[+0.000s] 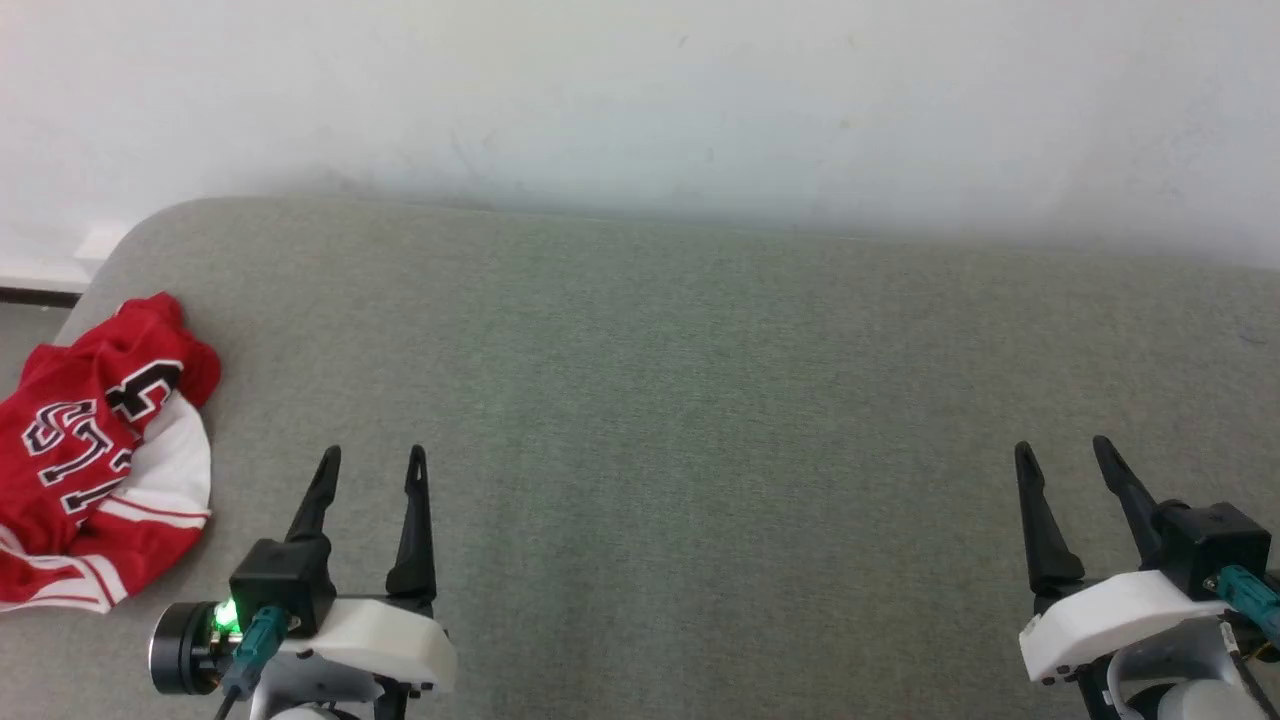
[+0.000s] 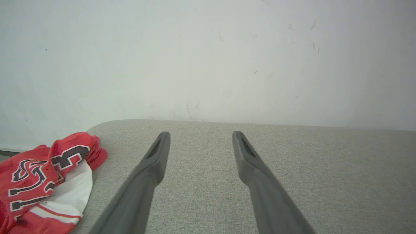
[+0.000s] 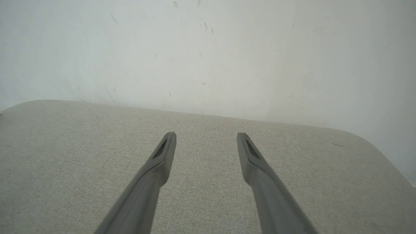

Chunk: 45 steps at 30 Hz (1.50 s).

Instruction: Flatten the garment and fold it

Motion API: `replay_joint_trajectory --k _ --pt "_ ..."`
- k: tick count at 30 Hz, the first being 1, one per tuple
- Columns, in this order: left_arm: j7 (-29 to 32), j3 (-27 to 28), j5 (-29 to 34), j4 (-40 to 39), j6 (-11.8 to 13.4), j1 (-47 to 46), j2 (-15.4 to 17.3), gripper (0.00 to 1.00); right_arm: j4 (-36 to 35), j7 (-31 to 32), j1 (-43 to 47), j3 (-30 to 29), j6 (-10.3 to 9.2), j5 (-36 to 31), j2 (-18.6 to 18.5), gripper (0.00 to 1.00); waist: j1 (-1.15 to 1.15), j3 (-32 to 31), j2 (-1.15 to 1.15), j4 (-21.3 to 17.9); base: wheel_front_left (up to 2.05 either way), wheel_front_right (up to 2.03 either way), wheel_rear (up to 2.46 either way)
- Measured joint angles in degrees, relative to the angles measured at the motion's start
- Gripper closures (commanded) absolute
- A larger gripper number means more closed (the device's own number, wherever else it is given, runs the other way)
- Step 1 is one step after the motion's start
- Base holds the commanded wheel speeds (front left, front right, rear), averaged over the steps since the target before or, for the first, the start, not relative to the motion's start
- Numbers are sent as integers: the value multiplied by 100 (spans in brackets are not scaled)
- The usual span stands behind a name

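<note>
So, pre-grasp step: the crumpled red jersey T-shirt with white sleeves and black lettering [image 1: 100,450] lies bunched near the left side of the left claw [image 1: 373,452], both it and the right claw [image 1: 1061,445] spread open and empty over the grey fabric-covered surface [image 1: 650,400], so the next move likely calls for reaching left to grab it.

Garment [image 1: 95,460]: red body, white sleeve with red stripes, black white-outlined lettering. Table [image 1: 700,400]: grey-green woven fabric. Wall [image 1: 640,100]: white. Gripper fingers [image 1: 415,520]: black.

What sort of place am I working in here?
Probably a bare indoor workroom or test space: a grey fabric-covered table with rounded corners, set before a plain, scuffed white wall, with the crumpled red garment at its left end.
</note>
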Motion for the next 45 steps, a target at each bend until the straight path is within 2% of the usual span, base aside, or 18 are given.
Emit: replay_joint_trajectory --k 45 --pt "-358 -67 -263 -151 253 401 68 0 197 -171 16 -98 0 187 2 0 0 -114 0 1860 0 0 0"
